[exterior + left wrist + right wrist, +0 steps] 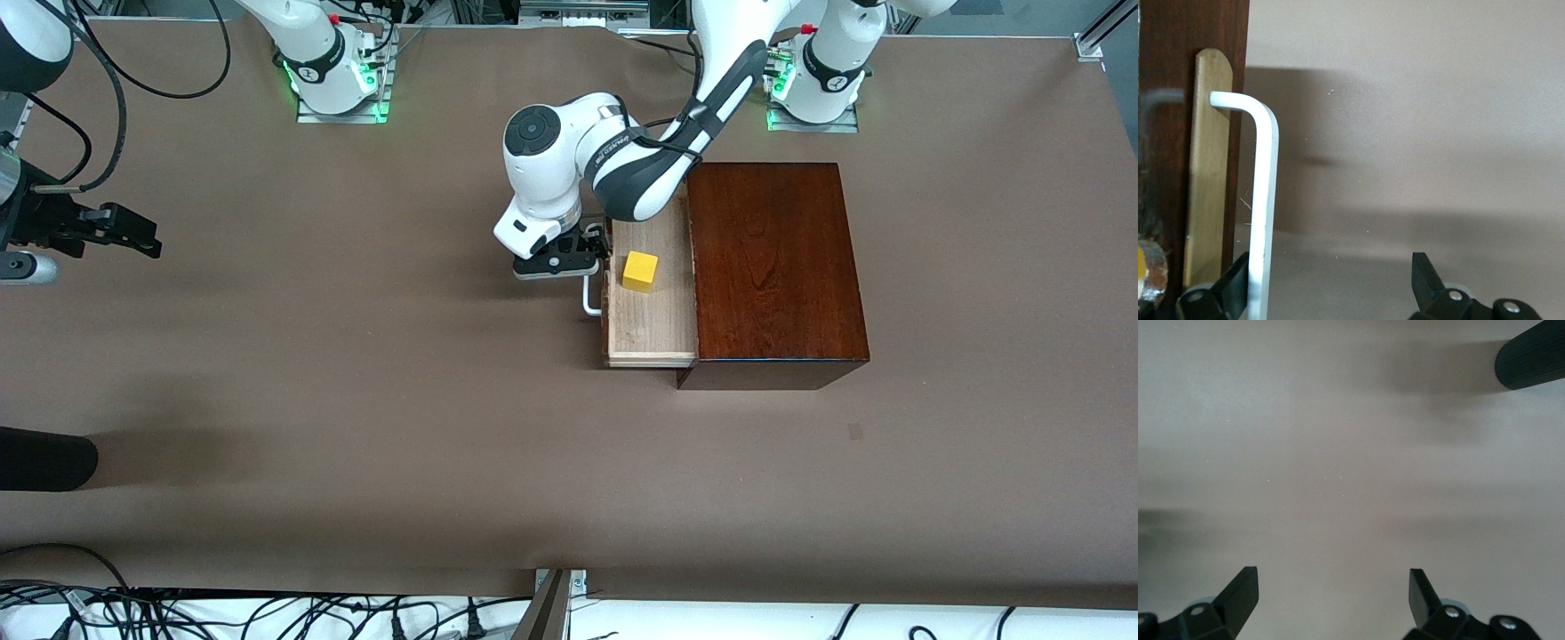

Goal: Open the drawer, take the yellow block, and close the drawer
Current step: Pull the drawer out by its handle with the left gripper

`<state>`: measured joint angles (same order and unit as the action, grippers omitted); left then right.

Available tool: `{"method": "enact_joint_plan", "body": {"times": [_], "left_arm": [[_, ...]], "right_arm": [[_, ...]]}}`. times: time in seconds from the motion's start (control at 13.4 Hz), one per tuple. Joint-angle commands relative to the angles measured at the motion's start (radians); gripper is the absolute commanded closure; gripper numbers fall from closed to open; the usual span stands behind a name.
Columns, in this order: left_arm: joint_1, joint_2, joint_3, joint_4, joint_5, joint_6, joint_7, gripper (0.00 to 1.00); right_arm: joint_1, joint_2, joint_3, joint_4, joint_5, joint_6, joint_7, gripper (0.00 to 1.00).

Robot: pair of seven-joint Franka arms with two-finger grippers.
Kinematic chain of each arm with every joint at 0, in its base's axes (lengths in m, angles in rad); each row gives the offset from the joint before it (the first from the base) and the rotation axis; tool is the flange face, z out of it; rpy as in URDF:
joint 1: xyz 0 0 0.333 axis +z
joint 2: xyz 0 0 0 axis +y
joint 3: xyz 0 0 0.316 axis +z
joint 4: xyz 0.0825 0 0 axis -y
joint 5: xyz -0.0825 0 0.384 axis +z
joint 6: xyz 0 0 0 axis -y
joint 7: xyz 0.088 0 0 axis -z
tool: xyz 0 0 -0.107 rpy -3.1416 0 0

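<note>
Drawer is pulled out of the mahogany box, centre-right of the front frame, pale tray floor exposed. Yellow block sits in the tray, in the half farther from the front camera, close to the drawer front and untouched. White handle sticks out of the drawer front toward the right arm's end of the table.

Left gripper is at the handle, just off the drawer front, upper centre of the front frame. In the left wrist view its fingers are spread wide; one finger is right against the handle bar, the other well apart over bare table. It pinches nothing. Opening looks still under way; taking the block is not yet done.

Right gripper waits at the left edge of the front frame over bare table, fingers spread, holding nothing.

Risks from here, as a judgement:
- The finger touching the handle could drag it when the arm lifts away, sliding the drawer partly shut or tugging the box.
- The block lies close to the drawer front, so a finger coming down may land on the front edge or tray wall rather than beside the cube.
- An off-centre squeeze could twist the small cube or pop it out.
- The left forearm hangs over the tray and box corner, so it could bump them during a reach.
- Closing before the block is out would trap it.
</note>
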<state>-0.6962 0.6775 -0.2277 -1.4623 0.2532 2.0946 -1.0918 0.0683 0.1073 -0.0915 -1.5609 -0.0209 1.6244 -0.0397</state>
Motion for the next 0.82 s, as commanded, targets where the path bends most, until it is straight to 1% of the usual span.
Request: {"method": "enact_joint_plan", "body": {"times": [0.0,0.22,0.37,0.52,0.75], "left_arm": [[-0.040,0.033,-0.012,0.069,-0.065,0.018,-0.030,0.00],[-0.032,0.005,-0.007,0.053,-0.049,0.007,-0.017,0.00],[-0.029,-0.010,-0.005,0.056,-0.049,-0.062,-0.017,0.00],[-0.028,-0.033,-0.007,0.054,-0.054,-0.090,-0.019,0.00],[-0.025,-0.065,-0.012,0.045,-0.052,-0.142,-0.016,0.00]], "right_arm": [[-0.004,0.009,0.006,0.028,0.010,-0.009,0.006,0.00],[-0.002,0.009,0.006,0.030,0.009,-0.011,0.007,0.00],[0.001,0.009,0.009,0.030,0.010,-0.015,0.007,0.00],[0.019,0.008,0.009,0.030,0.012,-0.018,0.007,0.00],[0.096,0.005,0.009,0.030,0.013,-0.020,0.065,0.00]]}}
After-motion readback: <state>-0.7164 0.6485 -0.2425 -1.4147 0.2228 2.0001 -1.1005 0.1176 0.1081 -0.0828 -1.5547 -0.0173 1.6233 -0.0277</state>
